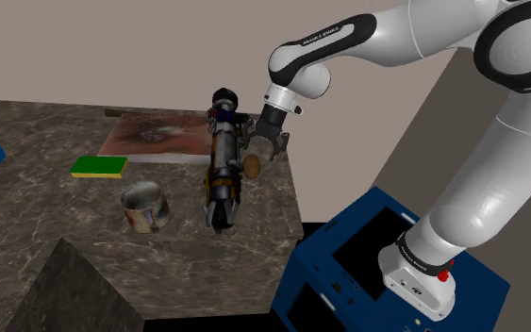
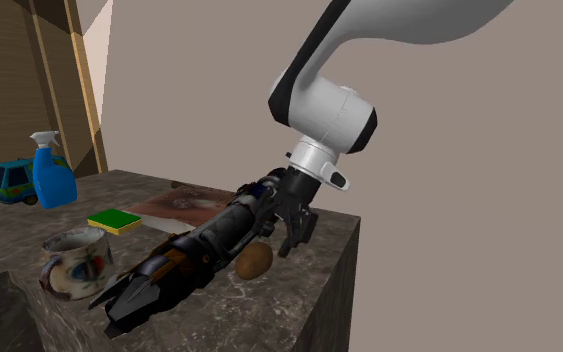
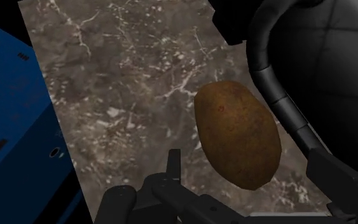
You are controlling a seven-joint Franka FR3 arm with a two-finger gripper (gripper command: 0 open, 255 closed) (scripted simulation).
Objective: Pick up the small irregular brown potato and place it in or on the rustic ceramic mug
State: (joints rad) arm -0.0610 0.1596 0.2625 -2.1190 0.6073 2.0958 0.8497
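The brown potato (image 1: 251, 166) (image 2: 254, 260) (image 3: 238, 133) lies on the dark marbled tabletop (image 1: 46, 236) near its edge by the stand. My gripper (image 1: 268, 146) (image 2: 285, 235) (image 3: 247, 162) hangs open just above it, fingers apart on either side and not touching it. The mug (image 1: 143, 207) (image 2: 74, 262) stands upright, whitish with rusty and blue blotches. It is beyond a long dark toy blaster (image 1: 224, 174) (image 2: 184, 258) that lies between it and the potato.
The blaster's dark body (image 3: 317, 63) is close beside the gripper. A green-and-yellow sponge (image 1: 99, 167) (image 2: 115, 220) and a brownish mat (image 1: 155, 137) lie farther back. A blue spray bottle (image 2: 52, 172) and toy van (image 2: 7, 180) stand at the far end. The blue stand (image 1: 367, 264) adjoins the table.
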